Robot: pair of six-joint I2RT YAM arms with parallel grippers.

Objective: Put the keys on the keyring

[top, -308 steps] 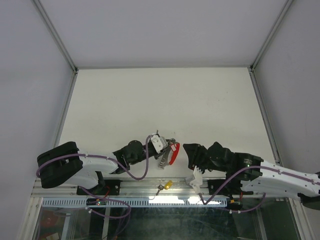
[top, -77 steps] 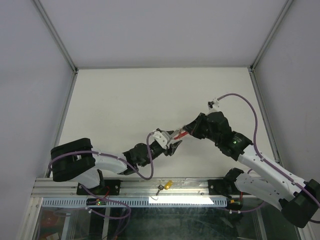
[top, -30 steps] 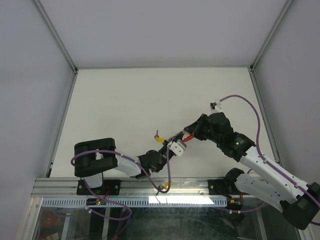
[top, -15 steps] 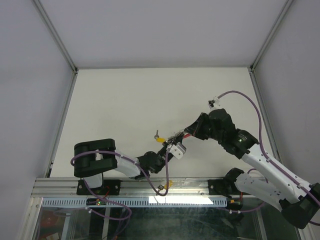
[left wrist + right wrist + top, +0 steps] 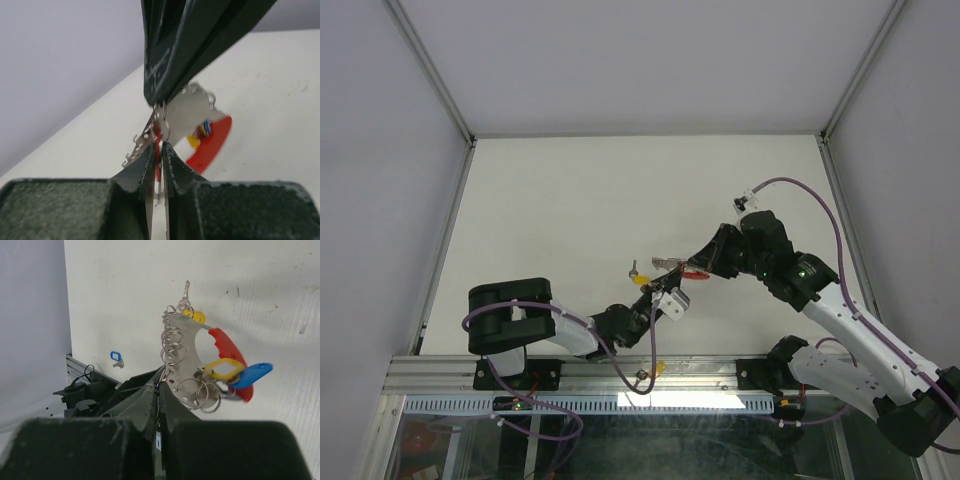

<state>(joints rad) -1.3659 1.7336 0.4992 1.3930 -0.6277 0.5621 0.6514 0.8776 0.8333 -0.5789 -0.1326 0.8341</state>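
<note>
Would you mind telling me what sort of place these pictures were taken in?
Probably a robotics lab test cell: a white table enclosed by plain panels in aluminium framing, with the cabled left arm and right arm bolted to a metal rail at its near edge.

Legible text: none, any view.
Finger (image 5: pixel 159 65) of right pincer (image 5: pixel 161 105), above left pincer (image 5: pixel 158 147): faint raised marks, unreadable.
Keyring (image 5: pixel 226 346): nothing legible.

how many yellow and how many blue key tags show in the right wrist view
yellow tags: 2
blue tags: 2
total: 4
</note>
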